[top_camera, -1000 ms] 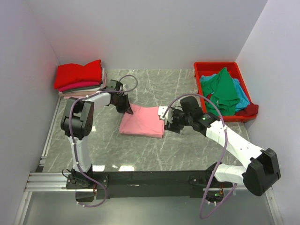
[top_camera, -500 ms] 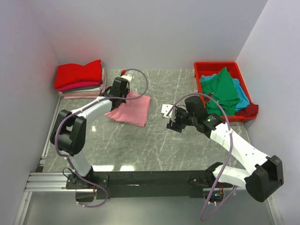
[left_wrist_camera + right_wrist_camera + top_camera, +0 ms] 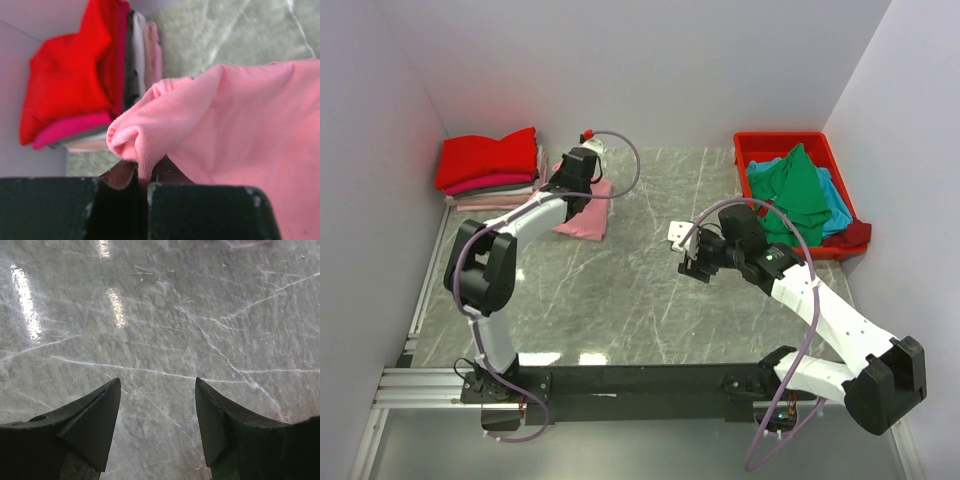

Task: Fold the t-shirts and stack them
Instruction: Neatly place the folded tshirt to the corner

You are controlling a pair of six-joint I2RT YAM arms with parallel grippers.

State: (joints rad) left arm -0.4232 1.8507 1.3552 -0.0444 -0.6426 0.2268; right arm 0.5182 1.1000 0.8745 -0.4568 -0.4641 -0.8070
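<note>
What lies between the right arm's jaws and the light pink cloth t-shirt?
Only bare grey marble-patterned tabletop lies between the right arm's open jaws and the light pink cloth t-shirt; the top external view shows this.

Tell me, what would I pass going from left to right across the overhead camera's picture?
stack of folded shirts → pink t-shirt → right tool → red bin holding loose green and teal shirts

One pink t-shirt (image 3: 240,125) in the left claw (image 3: 145,172), one folded stack (image 3: 488,165) just beyond it. One red bin (image 3: 785,136) beyond the right claw (image 3: 157,405).
</note>
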